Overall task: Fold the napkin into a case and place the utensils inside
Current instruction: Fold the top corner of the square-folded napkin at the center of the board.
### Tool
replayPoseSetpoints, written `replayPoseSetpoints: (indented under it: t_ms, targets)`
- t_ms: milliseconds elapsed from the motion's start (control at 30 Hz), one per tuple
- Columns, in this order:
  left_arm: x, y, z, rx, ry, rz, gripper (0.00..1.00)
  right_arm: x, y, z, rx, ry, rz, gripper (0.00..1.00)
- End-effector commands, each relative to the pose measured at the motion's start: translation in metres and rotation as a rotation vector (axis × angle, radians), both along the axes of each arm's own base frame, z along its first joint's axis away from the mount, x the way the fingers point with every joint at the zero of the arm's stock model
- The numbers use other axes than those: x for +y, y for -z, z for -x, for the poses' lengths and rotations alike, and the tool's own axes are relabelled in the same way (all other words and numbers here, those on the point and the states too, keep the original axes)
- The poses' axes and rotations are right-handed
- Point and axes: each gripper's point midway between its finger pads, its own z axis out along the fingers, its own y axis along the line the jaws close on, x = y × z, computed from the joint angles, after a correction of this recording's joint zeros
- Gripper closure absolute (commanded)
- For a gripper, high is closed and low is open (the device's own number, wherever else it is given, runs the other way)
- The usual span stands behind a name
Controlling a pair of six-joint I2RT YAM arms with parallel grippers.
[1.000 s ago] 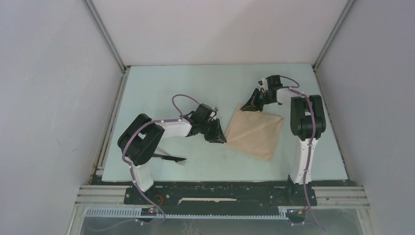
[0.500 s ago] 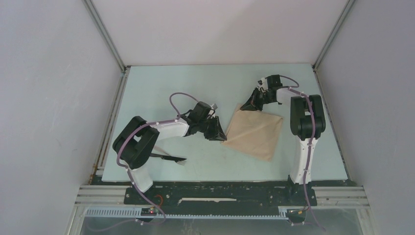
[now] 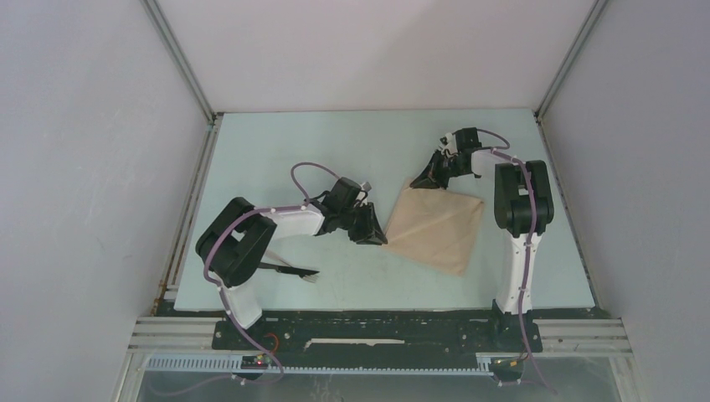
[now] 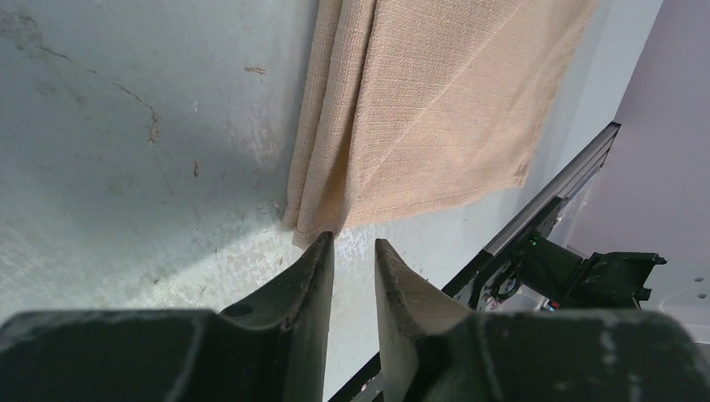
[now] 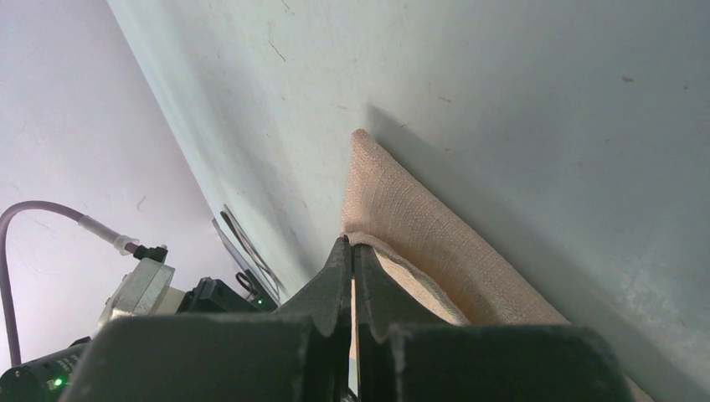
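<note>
Just ahead of the left end effector (image 4: 352, 243), the napkin (image 4: 435, 100) lay folded on the bench (image 3: 335, 151), its layered corner right at the fingertips. I could not tell whether the cloth touched a finger. The jaws stood narrow, with only bare bench showing through the slim gap, and nothing was held.

At the napkin's far corner sat the right end effector (image 5: 352, 244), low and tilted. Its jaws were closed tight, pinching the edge of the top cloth layer. The lower layer ran on past its tips to a rounded fold resting on the bench.

Well behind the left end effector, beside that arm's base, lay the utensils (image 3: 295, 270). They were slim dark pieces with a pale end showing, partly hidden under the arm and well apart from the napkin.
</note>
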Motion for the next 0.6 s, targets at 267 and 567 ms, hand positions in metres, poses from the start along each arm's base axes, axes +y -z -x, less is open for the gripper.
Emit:
replayPoseSetpoints:
  t_ms: [267,567]
  targets:
    - [0.003,-0.036,-0.014,-0.111,0.002,-0.013,0.63,0.003,-0.006,-0.014,-0.037,-0.004,-0.012,1.0]
    - [-0.03,-0.053,-0.011,-0.099,0.086,0.054,0.73,0.004,-0.003,-0.011,-0.027,-0.011,-0.012,1.0]
